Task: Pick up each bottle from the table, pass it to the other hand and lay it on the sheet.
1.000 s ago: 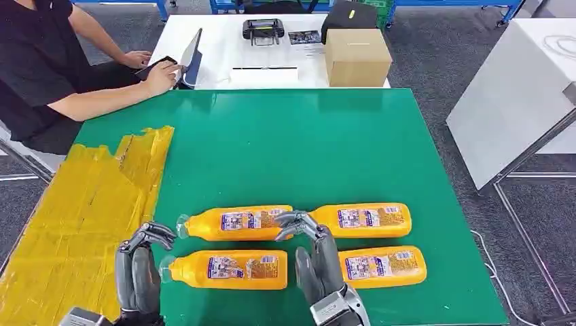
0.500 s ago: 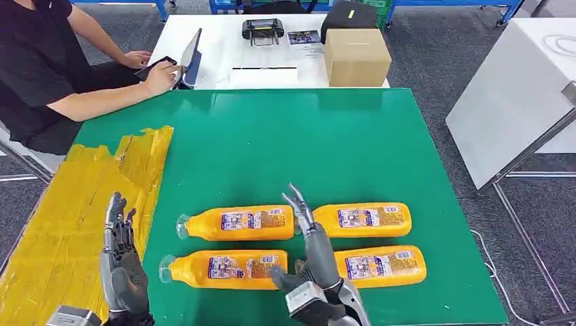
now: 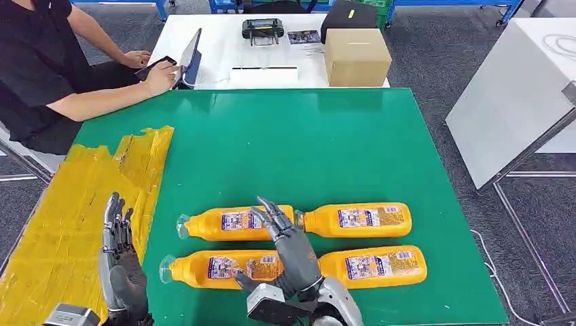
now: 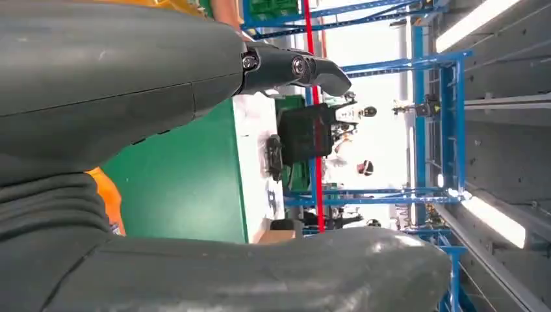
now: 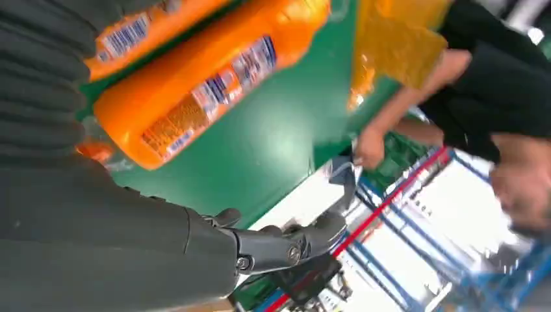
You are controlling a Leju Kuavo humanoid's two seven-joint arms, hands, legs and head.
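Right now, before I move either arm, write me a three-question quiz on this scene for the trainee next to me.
1. True or false: a bottle already lies on the yellow sheet.
2. How many orange bottles lie on the green table?
3. Which bottle is the right hand over? A) near-left bottle B) far-right bottle C) near-right bottle

Key:
1. False. The sheet has no bottle on it; the left hand hangs open over its edge.
2. Four, in two rows of two, counting the far-left bottle.
3. A. The open right hand covers that bottle's base end, with its fingertips reaching the far-left bottle.
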